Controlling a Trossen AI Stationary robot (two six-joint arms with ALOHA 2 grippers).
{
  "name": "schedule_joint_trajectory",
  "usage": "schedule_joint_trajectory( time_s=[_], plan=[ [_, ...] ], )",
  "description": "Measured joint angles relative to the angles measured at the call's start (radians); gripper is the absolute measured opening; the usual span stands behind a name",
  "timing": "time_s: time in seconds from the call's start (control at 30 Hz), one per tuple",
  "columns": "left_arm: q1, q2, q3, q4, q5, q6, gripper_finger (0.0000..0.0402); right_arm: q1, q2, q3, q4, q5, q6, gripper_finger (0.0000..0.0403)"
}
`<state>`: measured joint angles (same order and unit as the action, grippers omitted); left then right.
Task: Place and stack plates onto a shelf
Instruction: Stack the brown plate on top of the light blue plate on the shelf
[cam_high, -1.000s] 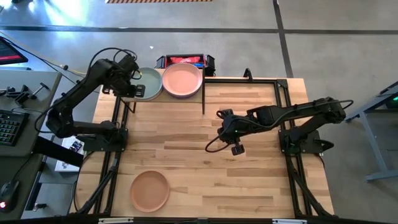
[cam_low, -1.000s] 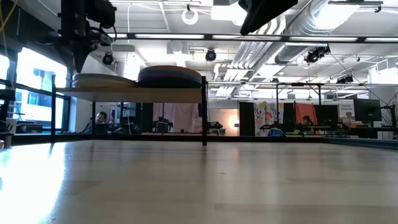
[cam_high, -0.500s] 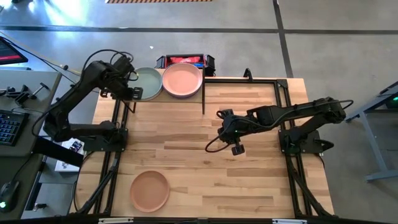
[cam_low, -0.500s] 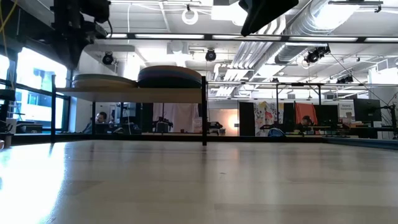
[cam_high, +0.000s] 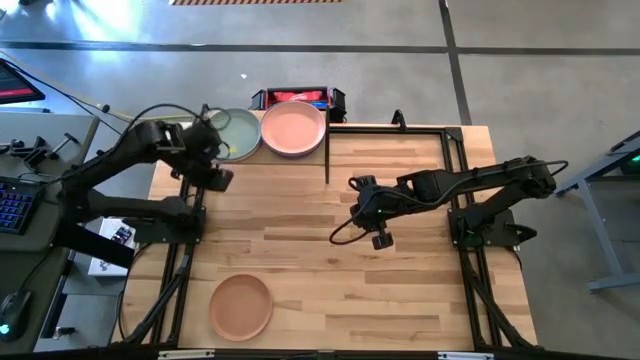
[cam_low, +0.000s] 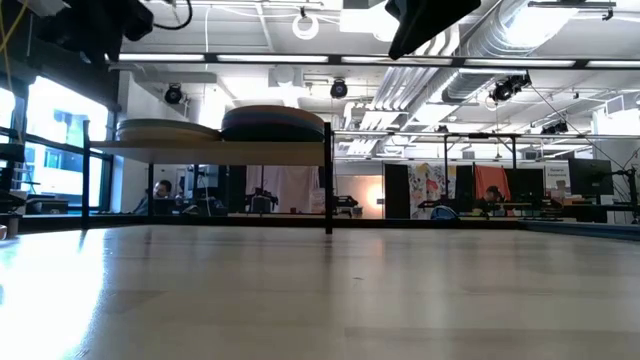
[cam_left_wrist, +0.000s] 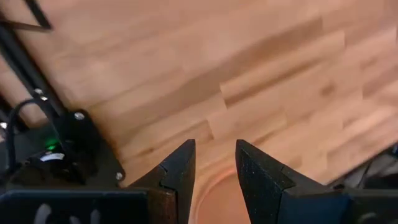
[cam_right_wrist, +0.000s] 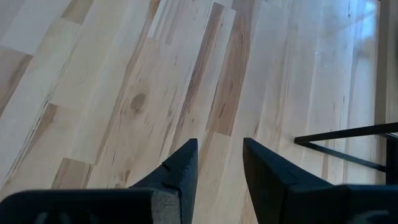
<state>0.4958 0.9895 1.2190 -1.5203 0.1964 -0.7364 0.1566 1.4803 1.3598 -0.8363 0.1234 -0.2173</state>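
The shelf (cam_high: 270, 155) stands at the table's far left corner. On it a pale grey-green plate (cam_high: 238, 133) tops the left stack (cam_low: 165, 130), and a salmon pink plate (cam_high: 293, 127) tops the right stack (cam_low: 275, 122). A terracotta brown plate (cam_high: 240, 306) lies flat on the table near its near left corner; its rim (cam_left_wrist: 214, 200) shows below the fingers in the left wrist view. My left gripper (cam_high: 220, 177) (cam_left_wrist: 214, 152) hangs open and empty just in front of the shelf's left end. My right gripper (cam_high: 380, 240) (cam_right_wrist: 217, 149) hovers open over the table's middle.
A red and black bin (cam_high: 297, 97) sits behind the shelf, beyond the table's far edge. The shelf's black legs (cam_high: 327, 160) stand on the tabletop. Bare wood (cam_high: 420, 290) stretches between the shelf, the right gripper and the near plate.
My left gripper has drawn back from the left rim of the grey-green plate on the shelf, moving toward the table's near edge and rising out of the low view. The plate stays on the shelf.
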Motion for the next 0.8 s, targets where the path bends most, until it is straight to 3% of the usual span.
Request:
schedule_joint_trajectory(
  time_s=[0.43, 0.8],
  plan=[
    [-0.489, 0.044, 0.000, 0.081, -0.050, -0.269, 0.0103, 0.000, 0.000, 0.000, -0.013, 0.027, 0.001, 0.0106],
    [-0.715, 0.143, -0.153, 0.233, -0.063, -0.349, 0.0103, 0.000, 0.000, 0.000, -0.029, 0.028, 0.004, 0.0106]
  ],
)
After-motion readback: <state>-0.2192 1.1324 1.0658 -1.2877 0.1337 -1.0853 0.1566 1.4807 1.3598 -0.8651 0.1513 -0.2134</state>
